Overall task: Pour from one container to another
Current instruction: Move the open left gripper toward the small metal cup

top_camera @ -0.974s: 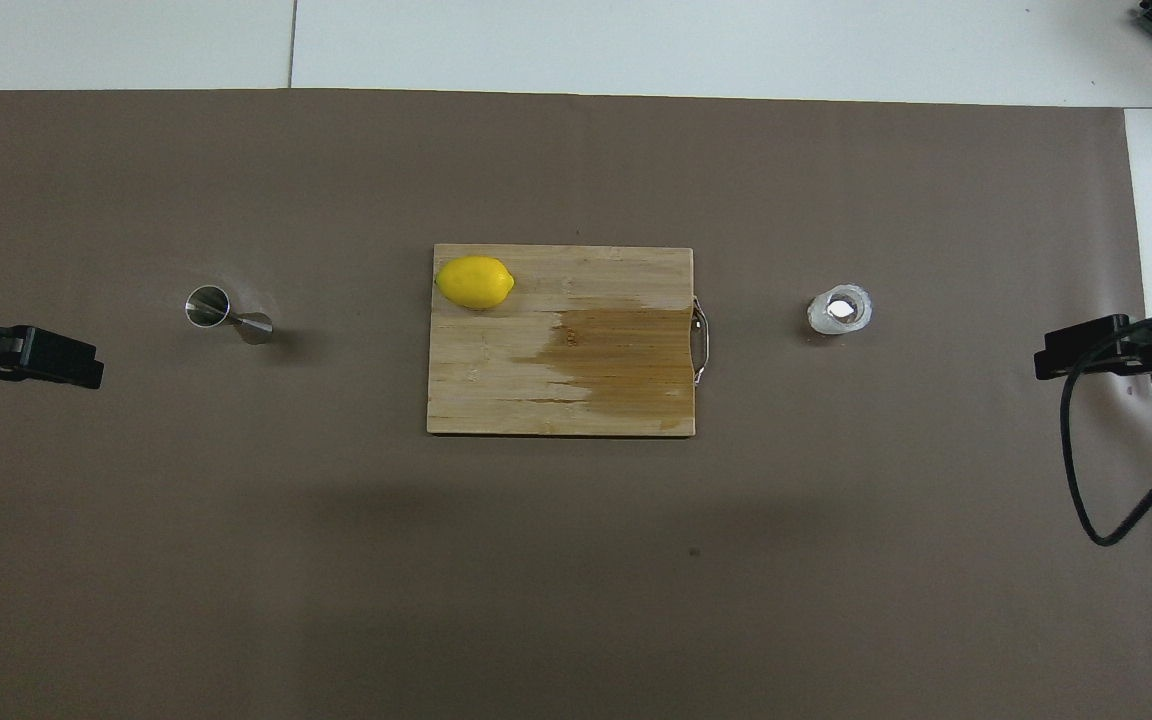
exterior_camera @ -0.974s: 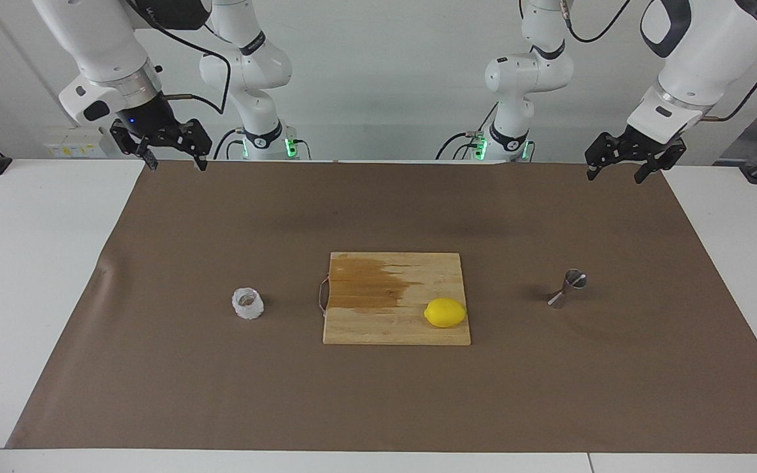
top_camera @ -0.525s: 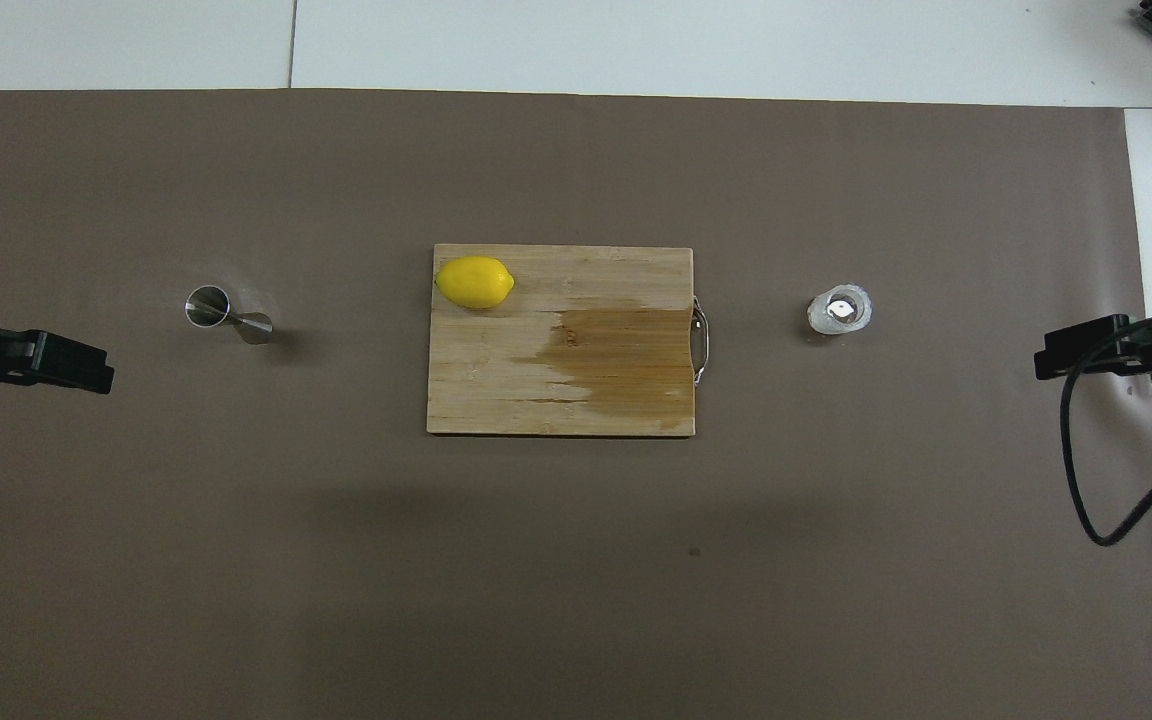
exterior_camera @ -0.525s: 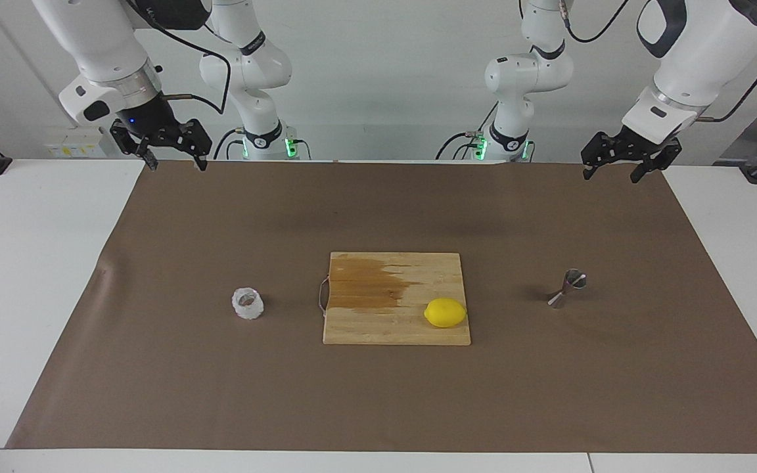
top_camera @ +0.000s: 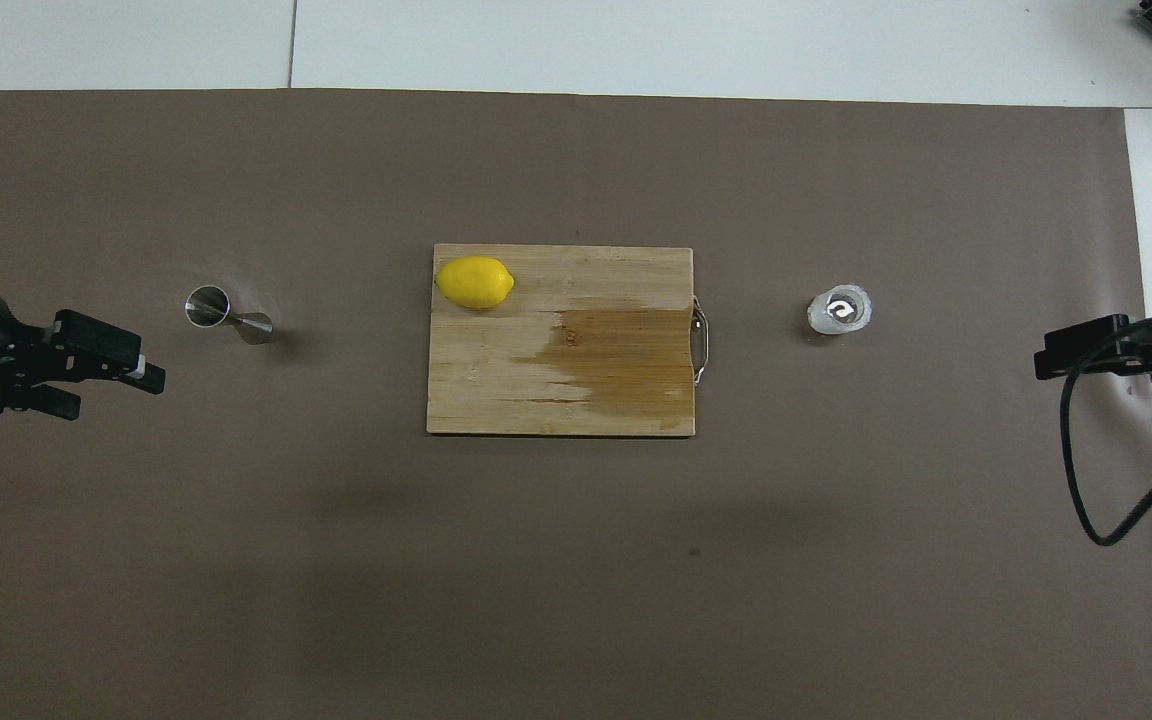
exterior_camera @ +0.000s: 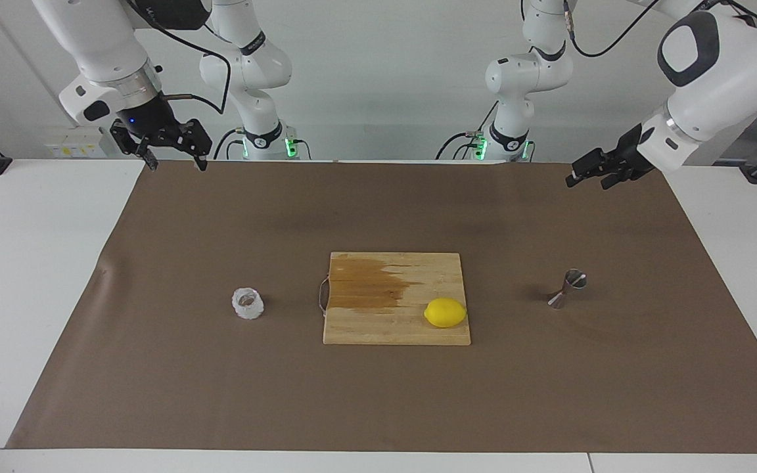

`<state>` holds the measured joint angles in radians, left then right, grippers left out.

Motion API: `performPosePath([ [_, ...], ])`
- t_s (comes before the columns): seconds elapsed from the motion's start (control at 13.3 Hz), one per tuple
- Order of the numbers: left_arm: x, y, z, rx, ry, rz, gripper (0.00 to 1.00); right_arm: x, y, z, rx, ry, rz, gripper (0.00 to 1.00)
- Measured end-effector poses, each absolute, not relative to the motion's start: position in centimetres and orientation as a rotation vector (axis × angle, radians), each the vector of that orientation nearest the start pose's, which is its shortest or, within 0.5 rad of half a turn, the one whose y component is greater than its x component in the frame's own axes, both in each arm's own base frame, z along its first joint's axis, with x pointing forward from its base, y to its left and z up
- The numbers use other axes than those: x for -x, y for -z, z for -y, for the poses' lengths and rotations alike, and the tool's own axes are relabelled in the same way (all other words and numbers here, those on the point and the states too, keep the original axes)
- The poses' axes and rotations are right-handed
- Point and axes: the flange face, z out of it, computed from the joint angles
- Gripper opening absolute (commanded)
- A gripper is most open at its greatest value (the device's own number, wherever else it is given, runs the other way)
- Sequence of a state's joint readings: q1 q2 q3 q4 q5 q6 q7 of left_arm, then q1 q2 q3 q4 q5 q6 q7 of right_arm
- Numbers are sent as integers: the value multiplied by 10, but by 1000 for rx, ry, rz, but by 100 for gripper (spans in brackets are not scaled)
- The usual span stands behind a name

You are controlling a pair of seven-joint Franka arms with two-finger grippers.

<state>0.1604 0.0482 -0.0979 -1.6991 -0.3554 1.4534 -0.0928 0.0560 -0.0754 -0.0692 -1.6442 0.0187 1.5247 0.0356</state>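
The small translucent knobbly cup [exterior_camera: 248, 303] [top_camera: 839, 311] stands on the brown mat toward the right arm's end of the table. Toward the left arm's end, the steel hourglass jigger [exterior_camera: 567, 288] [top_camera: 226, 313] stands upright on the mat. My left gripper [exterior_camera: 587, 181] [top_camera: 111, 392] hangs open and empty over the mat near the jigger, apart from it and turned sideways. My right gripper [exterior_camera: 178, 164] [top_camera: 1048, 362] waits open and empty over the mat's edge at its own end, well away from the cup.
A wooden cutting board [exterior_camera: 378, 328] [top_camera: 496, 390] with a dark wet patch lies mid-mat between cup and jigger. A yellow lemon [exterior_camera: 445, 313] [top_camera: 475, 282] rests on its corner toward the jigger. A black cable [top_camera: 1086, 480] droops from the right arm.
My left gripper has swung in over the mat toward the jigger and turned sideways. The right arm, cup, jigger, board and lemon have not moved.
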Motion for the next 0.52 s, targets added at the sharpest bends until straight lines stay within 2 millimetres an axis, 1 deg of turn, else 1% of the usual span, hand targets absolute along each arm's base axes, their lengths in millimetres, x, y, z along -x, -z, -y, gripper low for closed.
performPosePath([
  [0.15,-561,-503,-12,3482,-679,531,100,-525,-627,6,3116,-69,-75,100],
  [0.22,-565,-492,-21,3476,-748,654,100,-525,-627,6,3116,-69,-75,100],
  [0.37,-564,-479,-37,3433,-868,830,100,-525,-627,6,3116,-69,-75,100],
  [0.52,-562,-465,-48,3357,-1002,988,100,-525,-627,6,3116,-69,-75,100],
])
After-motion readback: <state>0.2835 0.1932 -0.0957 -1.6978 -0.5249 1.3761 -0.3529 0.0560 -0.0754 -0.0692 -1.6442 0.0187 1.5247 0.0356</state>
